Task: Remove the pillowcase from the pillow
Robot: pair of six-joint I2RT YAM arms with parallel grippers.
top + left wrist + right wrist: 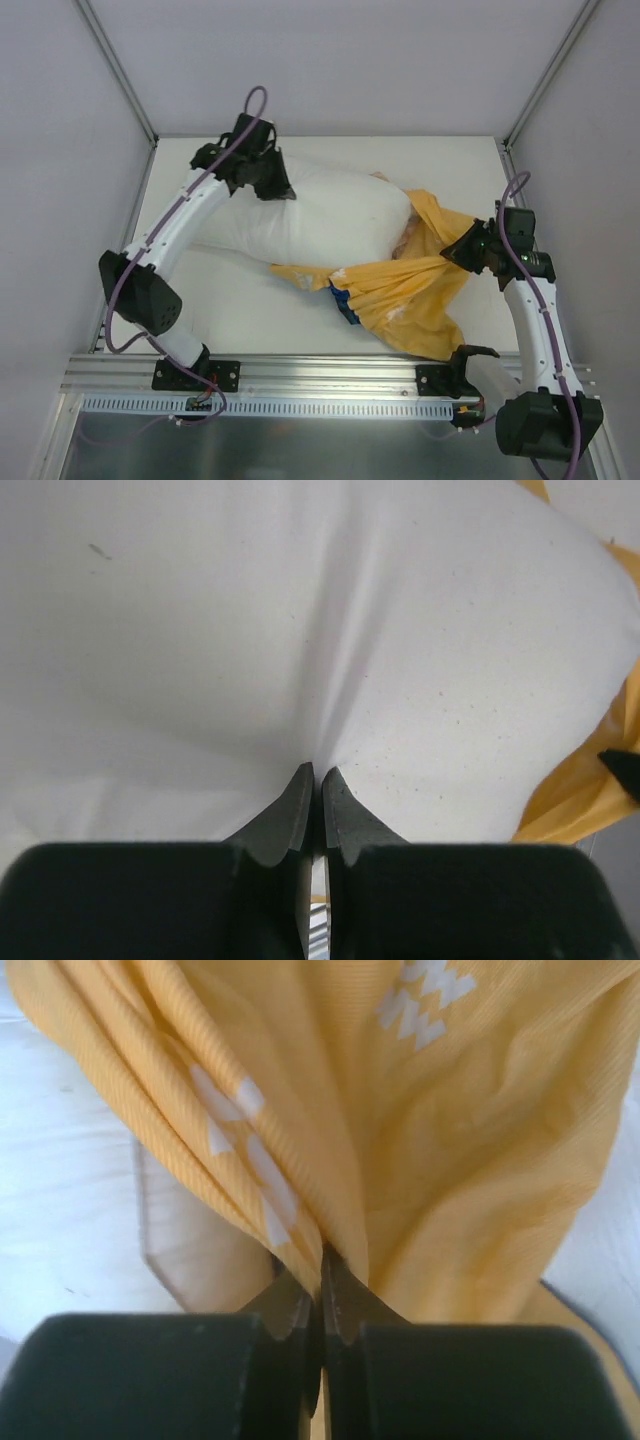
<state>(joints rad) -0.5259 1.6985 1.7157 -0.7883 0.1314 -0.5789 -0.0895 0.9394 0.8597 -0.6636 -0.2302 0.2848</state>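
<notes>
The white pillow (320, 215) lies across the middle of the table, mostly bare. The mustard-yellow pillowcase (415, 290) with white lettering and a blue lining is bunched at the pillow's right end and spreads toward the front. My left gripper (275, 185) is shut on a pinch of the pillow's white fabric (330, 650) near its middle; its tips (318, 772) meet on the fold. My right gripper (465, 250) is shut on a fold of the pillowcase (400, 1140) at the right; its tips (320, 1260) clamp the yellow cloth.
White enclosure walls with metal corner posts (115, 65) surround the table. An aluminium rail (320, 375) runs along the near edge with both arm bases. Bare white tabletop (240, 310) shows in front of the pillow.
</notes>
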